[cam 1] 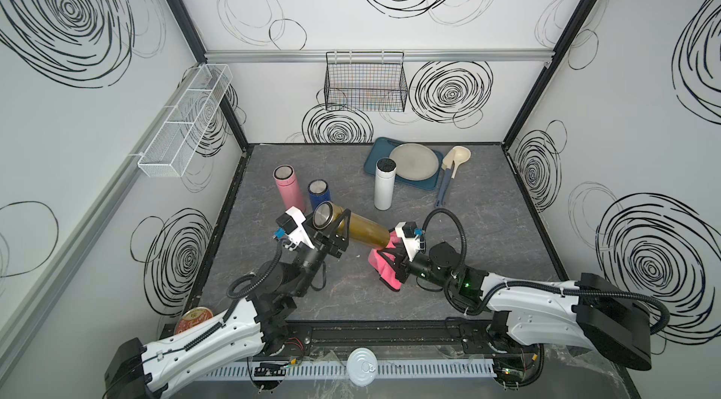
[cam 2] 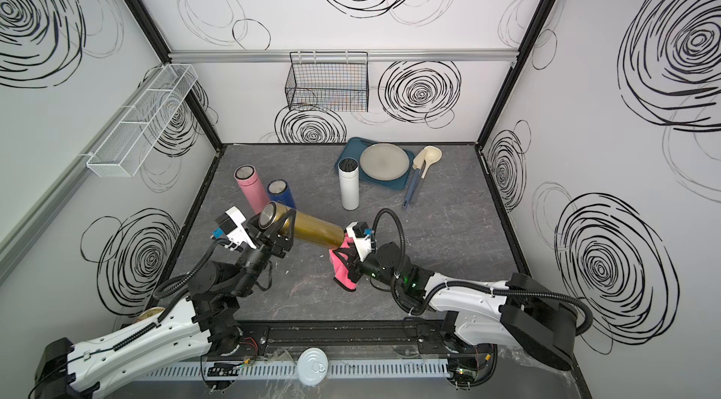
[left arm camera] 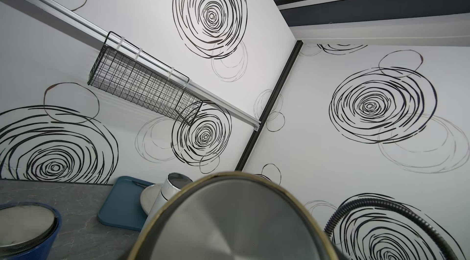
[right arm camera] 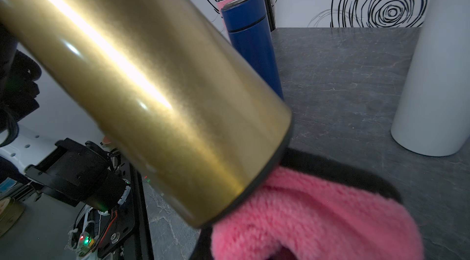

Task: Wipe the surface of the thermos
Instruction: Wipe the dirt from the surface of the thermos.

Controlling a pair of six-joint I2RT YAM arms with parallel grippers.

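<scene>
The gold metal thermos (cam 1: 366, 231) is in the air above the grey stone-pattern counter (cam 1: 468, 260). It is clearly tilted, with its lid end much higher than its base end. The left fingers (cam 1: 346, 233) are closed around the gold thermos close to the lid end and they carry it. In the left wrist view its round steel lid (left arm camera: 241, 220) is very near to the camera, and the grip itself is not seen there.

The right fingers (right arm camera: 343, 172) are pressed together on a pink fluffy cloth (right arm camera: 318, 215). This cloth is at the base end of the gold thermos, just under the black bottom ring, and it seems to touch the ring.

Behind the lid end of the gold thermos two other bottles stand upright on the counter, just beside each other: a pink cylindrical thermos (cam 1: 288, 192) and a dark blue cylindrical thermos (cam 1: 320, 196). The blue one is the nearer to the gold thermos, but I cannot tell if they touch. A white cylindrical thermos (cam 1: 384, 186) stands upright behind the middle of the gold thermos, apart from it. Farther behind lies a dark blue rectangular tray (cam 1: 379, 149) with a round grey plate (cam 1: 413, 161) on it. A cream ladle with a blue handle (cam 1: 461, 154) lies behind the base end of the gold thermos, well apart, just beside the tray.
</scene>
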